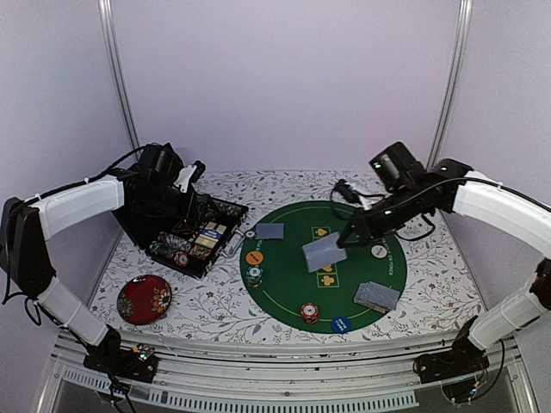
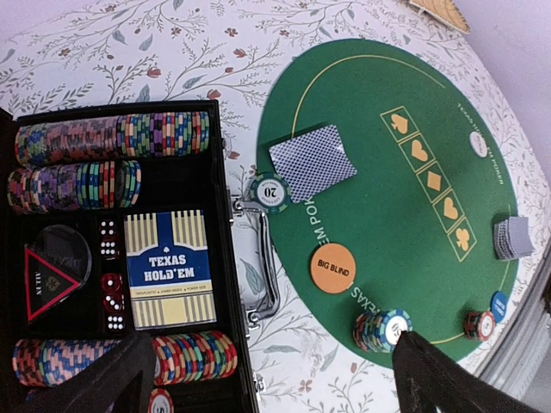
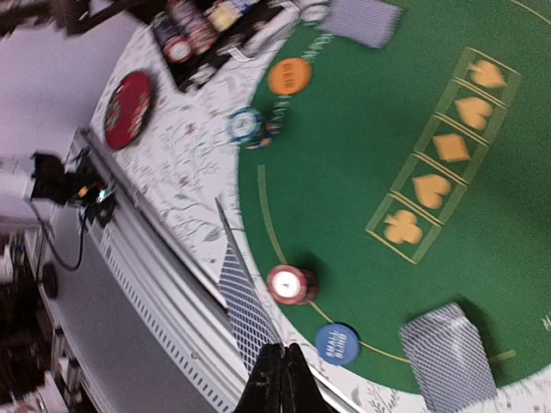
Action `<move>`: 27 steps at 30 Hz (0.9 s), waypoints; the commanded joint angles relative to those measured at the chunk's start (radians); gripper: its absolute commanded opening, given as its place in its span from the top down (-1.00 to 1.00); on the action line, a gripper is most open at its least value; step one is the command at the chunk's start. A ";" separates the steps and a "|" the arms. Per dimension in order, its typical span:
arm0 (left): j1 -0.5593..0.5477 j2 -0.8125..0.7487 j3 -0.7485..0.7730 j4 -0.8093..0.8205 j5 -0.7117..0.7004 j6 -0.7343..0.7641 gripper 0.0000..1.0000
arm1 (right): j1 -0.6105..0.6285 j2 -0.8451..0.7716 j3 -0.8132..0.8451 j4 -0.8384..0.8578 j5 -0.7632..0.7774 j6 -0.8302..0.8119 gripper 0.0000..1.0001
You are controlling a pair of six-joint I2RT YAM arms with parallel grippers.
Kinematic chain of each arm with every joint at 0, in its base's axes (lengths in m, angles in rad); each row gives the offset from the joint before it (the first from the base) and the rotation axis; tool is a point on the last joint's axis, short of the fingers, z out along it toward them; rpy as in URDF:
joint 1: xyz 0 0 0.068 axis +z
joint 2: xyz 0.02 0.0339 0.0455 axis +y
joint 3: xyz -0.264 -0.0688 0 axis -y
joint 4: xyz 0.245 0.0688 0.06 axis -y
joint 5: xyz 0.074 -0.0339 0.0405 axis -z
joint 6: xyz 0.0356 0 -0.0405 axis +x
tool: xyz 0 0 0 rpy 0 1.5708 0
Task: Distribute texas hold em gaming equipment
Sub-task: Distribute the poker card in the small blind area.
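My right gripper [image 3: 282,368] is shut on one grey-blue backed playing card [image 3: 245,305] and holds it tilted above the middle of the green mat [image 1: 284,297]. That held card [image 1: 323,252] hangs over the row of suit marks. On the mat lie a single card [image 1: 269,231], a card deck [image 1: 377,296], an orange disc [image 1: 254,257], a white disc [image 1: 379,251], a blue disc [image 1: 341,324], a green chip stack [image 1: 254,275] and a red chip stack [image 1: 310,312]. My left gripper [image 2: 271,387] is open and empty, above the right edge of the black case [image 2: 219,258].
The open case holds rows of chips [image 2: 112,138], dice and a Texas Hold'em card box [image 2: 165,268]. A dark red floral dish [image 1: 144,298] lies at the front left. A tan woven piece [image 2: 439,13] sits past the mat. The table's metal front rail [image 3: 172,284] runs close to the mat.
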 commanded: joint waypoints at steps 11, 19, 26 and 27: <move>-0.001 -0.011 0.016 -0.009 -0.006 0.027 -0.97 | 0.293 0.499 0.357 -0.033 -0.107 -0.678 0.96; -0.001 -0.004 0.019 -0.016 -0.014 0.032 -0.97 | 0.319 0.729 0.500 -0.158 -0.060 -0.833 0.96; -0.001 0.000 0.019 -0.019 -0.014 0.032 -0.97 | 0.329 0.833 0.534 -0.172 0.055 -0.861 0.96; -0.001 0.000 0.019 -0.018 -0.014 0.032 -0.97 | 0.329 0.850 0.540 -0.176 0.074 -0.863 0.96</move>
